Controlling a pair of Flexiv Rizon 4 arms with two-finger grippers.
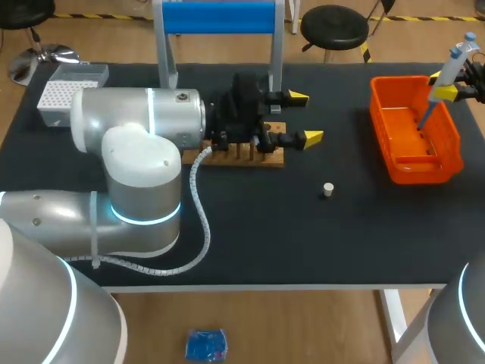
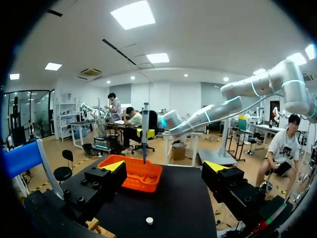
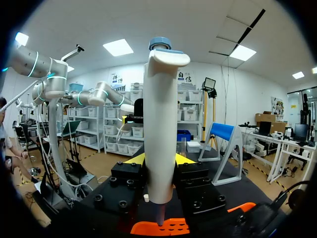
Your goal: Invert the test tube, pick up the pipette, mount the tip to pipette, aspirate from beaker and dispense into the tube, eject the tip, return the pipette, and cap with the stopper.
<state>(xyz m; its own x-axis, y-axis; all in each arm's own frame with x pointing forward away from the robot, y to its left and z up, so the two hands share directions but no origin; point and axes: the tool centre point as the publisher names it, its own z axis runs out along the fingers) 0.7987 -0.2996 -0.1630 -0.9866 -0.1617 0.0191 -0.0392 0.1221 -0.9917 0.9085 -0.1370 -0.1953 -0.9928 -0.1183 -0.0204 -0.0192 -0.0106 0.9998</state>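
My right tool (image 3: 159,159) is clamped on the pipette (image 3: 159,114) over the orange bin (image 1: 398,133). I'd centre it there so the tip (image 1: 423,115) falls inside. My left tool (image 1: 305,117) stands apart.

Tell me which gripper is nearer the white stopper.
Left. The left gripper is open, a little beyond the stopper by the wooden rack; the right gripper holds the pipette above the orange bin, farther off.

Left tool (image 1: 305,117) stands open mid-table; right tool (image 1: 442,85), far right, clamps the pipette (image 1: 455,61).
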